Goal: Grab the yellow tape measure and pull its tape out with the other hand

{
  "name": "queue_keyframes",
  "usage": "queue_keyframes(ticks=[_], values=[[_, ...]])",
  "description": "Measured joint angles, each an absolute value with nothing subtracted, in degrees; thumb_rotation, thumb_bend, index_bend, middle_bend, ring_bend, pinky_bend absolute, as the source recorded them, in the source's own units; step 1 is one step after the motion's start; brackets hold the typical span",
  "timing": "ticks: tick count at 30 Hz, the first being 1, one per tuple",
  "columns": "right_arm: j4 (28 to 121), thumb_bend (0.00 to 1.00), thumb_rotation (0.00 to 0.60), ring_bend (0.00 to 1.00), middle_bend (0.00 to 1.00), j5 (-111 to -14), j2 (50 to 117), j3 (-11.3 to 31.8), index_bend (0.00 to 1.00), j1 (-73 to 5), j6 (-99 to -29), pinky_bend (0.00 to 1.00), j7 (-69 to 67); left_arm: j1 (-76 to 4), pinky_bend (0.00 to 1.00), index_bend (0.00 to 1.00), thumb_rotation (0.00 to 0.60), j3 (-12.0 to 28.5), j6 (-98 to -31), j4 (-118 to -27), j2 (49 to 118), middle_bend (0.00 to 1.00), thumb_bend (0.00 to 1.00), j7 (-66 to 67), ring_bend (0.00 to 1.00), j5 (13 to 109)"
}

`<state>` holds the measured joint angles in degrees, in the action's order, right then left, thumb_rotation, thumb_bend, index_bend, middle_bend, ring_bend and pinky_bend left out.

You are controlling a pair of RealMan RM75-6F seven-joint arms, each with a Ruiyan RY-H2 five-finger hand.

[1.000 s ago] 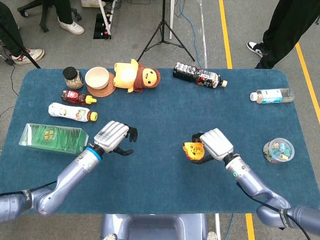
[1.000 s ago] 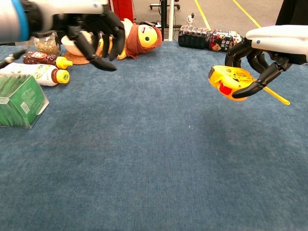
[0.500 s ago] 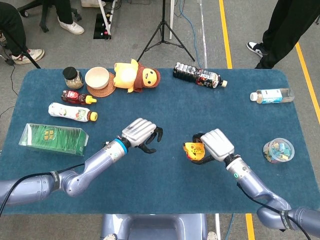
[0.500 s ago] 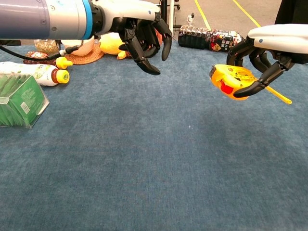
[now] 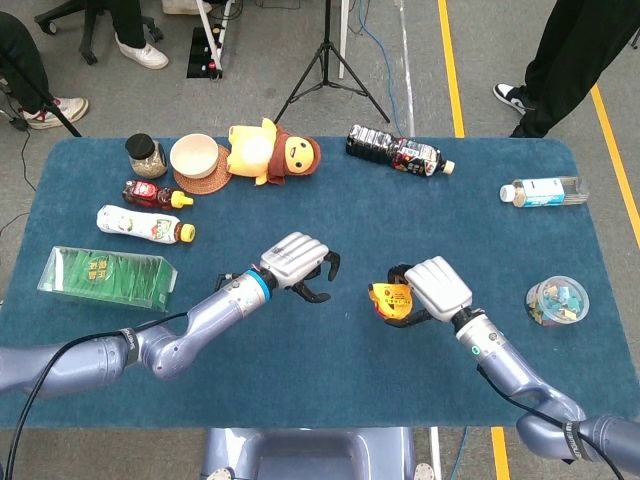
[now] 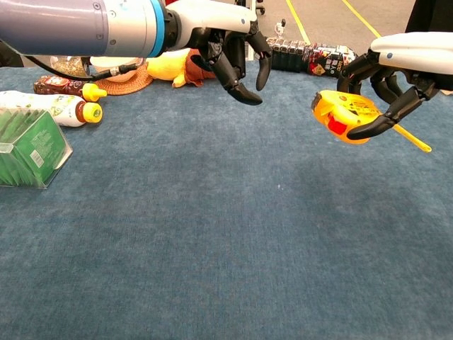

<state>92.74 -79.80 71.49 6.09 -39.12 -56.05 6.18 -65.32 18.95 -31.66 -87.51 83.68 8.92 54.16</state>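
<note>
My right hand (image 5: 432, 290) (image 6: 396, 67) grips the yellow tape measure (image 5: 388, 300) (image 6: 341, 116) and holds it above the blue table. Its red button faces the chest view, and a short yellow piece sticks out to the right of the case (image 6: 414, 140). My left hand (image 5: 298, 265) (image 6: 230, 44) hovers a little to the left of the tape measure, holding nothing, its dark fingers curved and spread. A gap of bare cloth separates the two hands.
At the back left stand a jar (image 5: 146, 155), a bowl (image 5: 193, 156) on a mat, two lying bottles (image 5: 145, 223), a green box (image 5: 105, 277) and a yellow plush toy (image 5: 272, 152). A dark bottle (image 5: 398, 151), a clear bottle (image 5: 543, 191) and a candy tub (image 5: 556, 301) lie to the right.
My left arm has swung rightward from near the green box toward the tape measure. The right hand has kept its grip and shifted only slightly.
</note>
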Motion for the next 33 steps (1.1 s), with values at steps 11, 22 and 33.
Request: queue_keyframes(ticks=[11, 22, 33], values=[[91.7, 0.18, 0.358, 0.71, 0.67, -84.4, 71.4, 5.9, 0.64, -38.9, -58.0, 0.62, 2.8, -67.9, 0.96, 0.50, 0.405, 19.3, -28.2, -85.6, 84.0, 1.00, 0.27, 3.3, 0.95, 54.8], [87.2, 0.18, 0.356, 0.71, 0.66, -89.9, 73.7, 5.4, 0.64, -40.3, -59.5, 0.62, -0.7, -67.8, 0.96, 0.51, 0.400, 18.8, -27.4, -86.4, 82.4, 1.00, 0.27, -0.8, 0.95, 57.4], [84.2, 0.18, 0.361, 0.71, 0.66, -92.2, 76.0, 5.0, 0.64, -41.6, -60.1, 0.62, -2.2, -67.5, 0.96, 0.50, 0.396, 17.7, -27.4, -86.1, 82.4, 1.00, 0.27, -4.0, 0.95, 60.1]])
